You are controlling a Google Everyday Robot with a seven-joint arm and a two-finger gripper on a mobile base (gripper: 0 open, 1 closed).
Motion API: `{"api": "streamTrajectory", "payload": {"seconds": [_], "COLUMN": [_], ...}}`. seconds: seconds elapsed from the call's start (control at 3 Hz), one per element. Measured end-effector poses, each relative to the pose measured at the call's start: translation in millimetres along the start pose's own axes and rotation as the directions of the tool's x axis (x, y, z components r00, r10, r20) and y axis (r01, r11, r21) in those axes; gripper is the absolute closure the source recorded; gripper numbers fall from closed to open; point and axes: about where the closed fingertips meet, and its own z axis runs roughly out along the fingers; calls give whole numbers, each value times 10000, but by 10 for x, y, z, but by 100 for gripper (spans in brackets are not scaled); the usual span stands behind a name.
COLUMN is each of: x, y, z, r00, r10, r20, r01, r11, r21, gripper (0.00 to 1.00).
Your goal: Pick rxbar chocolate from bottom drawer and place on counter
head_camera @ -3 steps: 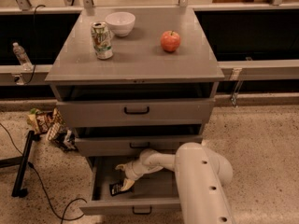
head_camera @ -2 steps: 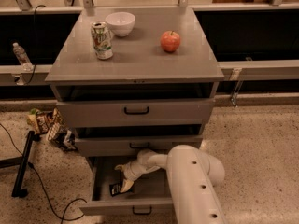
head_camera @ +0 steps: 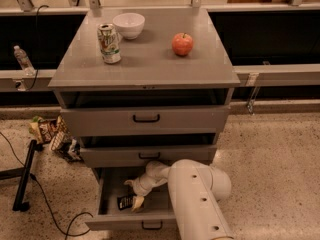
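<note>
Grasping step: gripper (head_camera: 133,193) reaches low into the open bottom drawer (head_camera: 112,221), left of centre, claw spread.
Bar: rxbar chocolate (head_camera: 124,202) lies flat on the drawer floor beside the nearer fingertip; it looks unpinched.
Next: centre, pinch, lift clear, carry up to the counter (head_camera: 150,64).

The robot's big arm link (head_camera: 195,209) is a thick, smooth, off-white cylinder with a matt plastic look. A row of small dark round dots (head_camera: 201,200), screws or holes, runs along its upper side. It ends in a rounded, dome-like elbow joint (head_camera: 216,181) of the same off-white. From there a slimmer, knobbly white wrist (head_camera: 156,173) leads to the pincer (head_camera: 134,194), cream to yellowish at its tip, which is inside the bottom drawer (head_camera: 120,223).
</note>
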Motion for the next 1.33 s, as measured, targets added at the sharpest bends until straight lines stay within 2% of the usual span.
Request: {"api": "streamTrajectory", "payload": {"seconds": [0.33,0.67,1.0,1.33], "x": [90,150,155,131], "y": [73,116,131,126], "z": [71,148,161,131], "r00": [9996,9987,9982,9982], "r10": [249,433,497,499], "r20": [-162,-279,-335,-337], "r01": [-254,-445,-515,-517], "r11": [9993,9979,9972,9972], "r21": [-269,-463,-536,-535], "gripper": [22,29,43,63]}}
